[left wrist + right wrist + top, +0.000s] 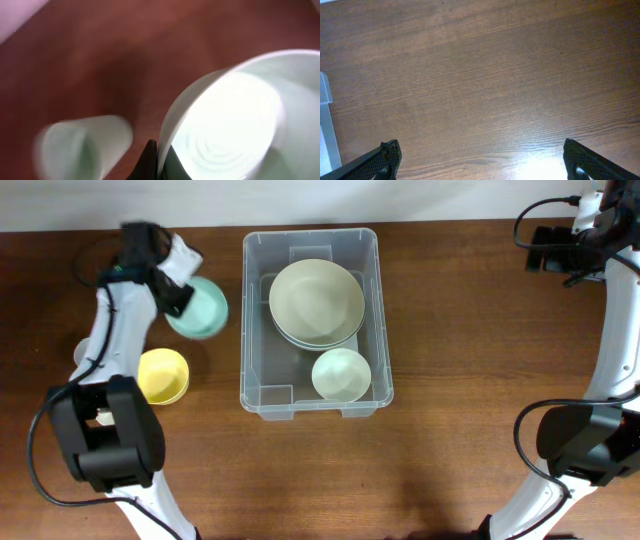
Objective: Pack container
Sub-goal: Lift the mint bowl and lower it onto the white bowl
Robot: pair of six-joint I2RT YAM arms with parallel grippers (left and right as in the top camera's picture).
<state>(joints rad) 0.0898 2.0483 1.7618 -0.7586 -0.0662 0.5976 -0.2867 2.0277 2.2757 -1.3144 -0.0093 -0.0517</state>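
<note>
Now the left claw (178,292) pinches the rim of a round mint bowl (203,311) left of the clear plastic container (310,238); the right claw (480,152) gapes over grained wooden counter (485,75).

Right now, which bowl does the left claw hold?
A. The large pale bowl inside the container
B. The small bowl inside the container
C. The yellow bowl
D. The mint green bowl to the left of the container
D: the left claw is closed on the rim of the mint green bowl, outside the container on its left side, and nothing touches the yellow bowl.
</note>
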